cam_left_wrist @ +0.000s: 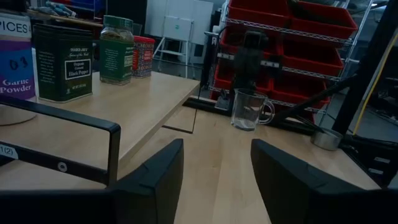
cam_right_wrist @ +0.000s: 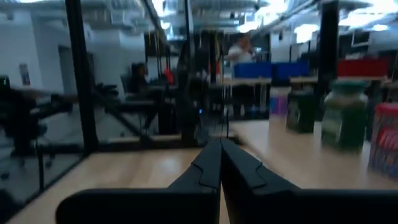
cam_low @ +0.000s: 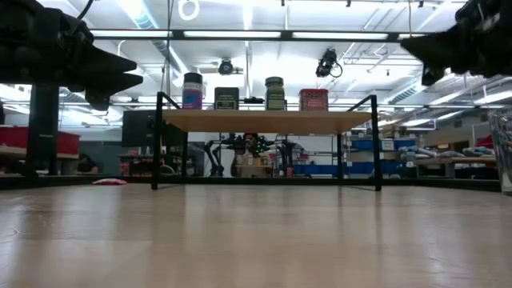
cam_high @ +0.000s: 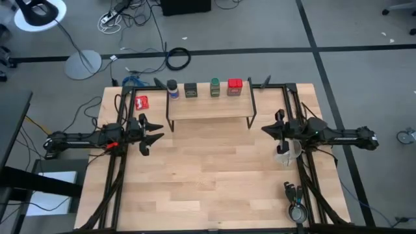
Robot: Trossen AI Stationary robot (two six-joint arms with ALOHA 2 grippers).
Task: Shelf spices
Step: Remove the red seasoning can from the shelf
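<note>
From above, all four spices stand in a row along the back edge of the shelf [cam_high: 209,109]: the blue-capped jar [cam_high: 172,88], the dark olive tin [cam_high: 190,90], the green jar [cam_high: 214,87] and the red tin [cam_high: 234,87]. I judge the shelving done, since no spice is left on the table [cam_high: 214,169]: the flat red-and-white packet [cam_high: 142,101] beside the shelf's left end is not a spice container. My left gripper [cam_high: 155,136] sits off the shelf's left front corner, fingers apart and empty. My right gripper [cam_high: 265,129] is moving off the shelf's right end.

At table height, the four containers stand upright on the plank, evenly spaced near the back edge, so they look stable. Both my arms hang dark at the upper corners, clear of the rack.

Through my left wrist, my fingers [cam_left_wrist: 155,177] stand partly apart with only bare wood between them. The garlic powder jar [cam_left_wrist: 15,65], the black pepper tin [cam_left_wrist: 62,61], the green jar and the red tin line up on the shelf close by. A glass measuring cup [cam_left_wrist: 249,110] sits farther off.

Through my right wrist, my fingertips [cam_right_wrist: 208,168] are pressed together on nothing, with the containers blurred to one side.
</note>
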